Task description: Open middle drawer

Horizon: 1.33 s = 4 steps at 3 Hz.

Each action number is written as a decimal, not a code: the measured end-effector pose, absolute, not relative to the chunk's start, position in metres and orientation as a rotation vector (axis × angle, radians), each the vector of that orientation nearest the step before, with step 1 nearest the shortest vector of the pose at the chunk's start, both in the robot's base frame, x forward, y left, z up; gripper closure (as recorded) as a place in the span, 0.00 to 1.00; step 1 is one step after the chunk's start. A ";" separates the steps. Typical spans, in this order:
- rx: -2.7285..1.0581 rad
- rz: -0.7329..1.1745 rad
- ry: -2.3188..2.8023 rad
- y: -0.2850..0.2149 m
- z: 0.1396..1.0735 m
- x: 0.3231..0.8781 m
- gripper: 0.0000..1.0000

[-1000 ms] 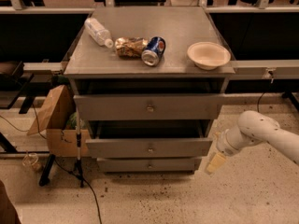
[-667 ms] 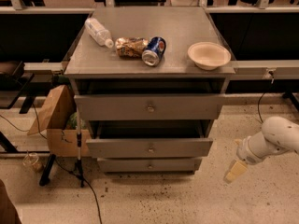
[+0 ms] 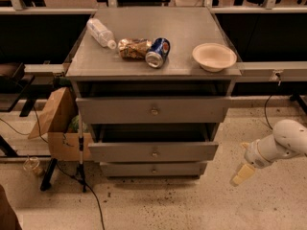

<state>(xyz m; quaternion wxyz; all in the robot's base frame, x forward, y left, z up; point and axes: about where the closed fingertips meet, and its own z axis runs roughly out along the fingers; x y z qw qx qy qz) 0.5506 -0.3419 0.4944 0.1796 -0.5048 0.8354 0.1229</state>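
Note:
The middle drawer [image 3: 153, 152] is a long grey front with a small round knob [image 3: 154, 154]. It stands pulled out a little from the grey cabinet [image 3: 86, 68], with a dark gap above it. My gripper [image 3: 243, 160] hangs low over the floor to the right of the cabinet, apart from the drawer. It is open and holds nothing, with one cream fingertip [image 3: 242, 174] pointing down and left. The white arm [image 3: 283, 143] comes in from the right edge.
The wider top drawer [image 3: 153, 110] also sticks out, and the narrow bottom drawer [image 3: 153, 169] sits further in. On the cabinet lie a plastic bottle [image 3: 100, 32], a snack bag [image 3: 134, 48], a blue can [image 3: 158, 52] and a bowl [image 3: 214, 56]. A cardboard box [image 3: 57, 123] and cables lie at the left.
The arm has drawn back to the right, away from the cabinet's right side. The drawers have not moved.

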 end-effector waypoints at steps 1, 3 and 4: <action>-1.435 0.446 2.296 -0.331 0.485 0.568 0.00; -1.458 0.570 2.199 -0.312 0.471 0.561 0.00; -1.464 0.588 2.150 -0.304 0.474 0.540 0.00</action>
